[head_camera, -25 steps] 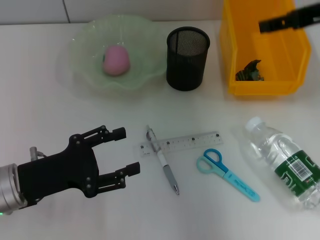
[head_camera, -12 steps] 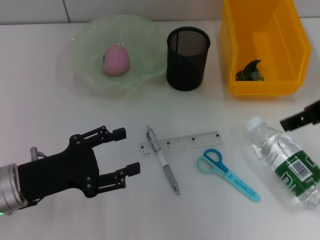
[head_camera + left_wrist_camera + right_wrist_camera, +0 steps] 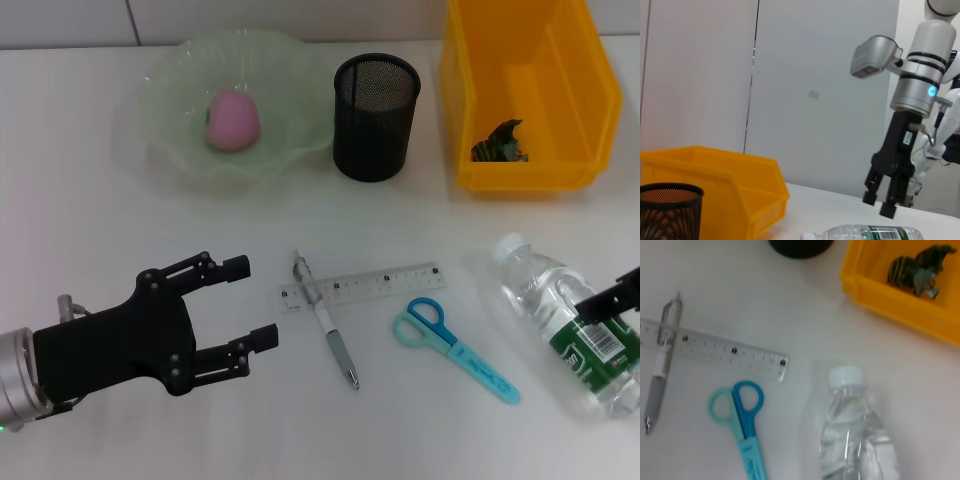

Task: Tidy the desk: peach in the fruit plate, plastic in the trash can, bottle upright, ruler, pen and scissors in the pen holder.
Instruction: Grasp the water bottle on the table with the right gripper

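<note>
The bottle (image 3: 570,330) lies on its side at the desk's front right. My right gripper (image 3: 607,300) hangs just above its label, jaws wide apart and empty; the left wrist view shows this gripper (image 3: 878,204) over the bottle (image 3: 865,233). My left gripper (image 3: 255,300) is open and empty at the front left. The pen (image 3: 330,335) lies across the ruler (image 3: 380,283), with the scissors (image 3: 455,350) beside them. The peach (image 3: 233,120) sits in the fruit plate (image 3: 160,160). The plastic (image 3: 500,142) lies in the trash can (image 3: 470,120). The pen holder (image 3: 375,117) stands empty.
The desk (image 3: 120,230) is bare between the fruit plate and my left gripper. A grey wall runs along the back edge.
My right gripper moved from above the trash can down and forward to just over the lying bottle. The left arm has not moved.
</note>
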Robot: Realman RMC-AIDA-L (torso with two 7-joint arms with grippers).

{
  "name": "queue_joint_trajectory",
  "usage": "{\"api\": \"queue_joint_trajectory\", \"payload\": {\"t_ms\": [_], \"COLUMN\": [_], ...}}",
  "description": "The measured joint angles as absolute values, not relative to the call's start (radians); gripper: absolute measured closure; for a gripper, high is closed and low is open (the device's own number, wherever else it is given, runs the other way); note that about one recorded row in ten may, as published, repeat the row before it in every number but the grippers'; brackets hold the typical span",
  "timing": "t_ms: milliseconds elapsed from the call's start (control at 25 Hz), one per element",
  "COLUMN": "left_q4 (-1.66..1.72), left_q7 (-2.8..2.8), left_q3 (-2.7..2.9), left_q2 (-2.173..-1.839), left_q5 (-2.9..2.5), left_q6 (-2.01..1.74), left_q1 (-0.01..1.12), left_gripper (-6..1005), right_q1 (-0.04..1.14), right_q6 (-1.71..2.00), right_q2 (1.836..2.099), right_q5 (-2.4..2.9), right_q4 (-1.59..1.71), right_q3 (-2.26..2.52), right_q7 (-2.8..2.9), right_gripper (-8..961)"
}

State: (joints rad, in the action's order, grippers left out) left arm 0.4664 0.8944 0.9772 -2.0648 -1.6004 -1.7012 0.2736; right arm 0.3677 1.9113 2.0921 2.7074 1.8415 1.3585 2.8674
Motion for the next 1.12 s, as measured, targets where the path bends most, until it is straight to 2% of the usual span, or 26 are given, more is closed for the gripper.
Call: {"api": "queue_joint_trajectory", "payload": {"t_ms": [1120], "left_q4": [0.466], "left_q7": [0.894], "left_q3": [0.977], "left_q2": [-2.065], "left_q5": [-1.603], "left_q6": [-1.698], "left_q1": [0.277], "left_gripper": [260], "right_q1": [0.338], "right_q6": [1.796], "right_q2": [2.086], "right_q5": [2.67], "right_q4": [1.67], "right_q3": [1.383], "right_q7": [2.808], "right_gripper": [152]}}
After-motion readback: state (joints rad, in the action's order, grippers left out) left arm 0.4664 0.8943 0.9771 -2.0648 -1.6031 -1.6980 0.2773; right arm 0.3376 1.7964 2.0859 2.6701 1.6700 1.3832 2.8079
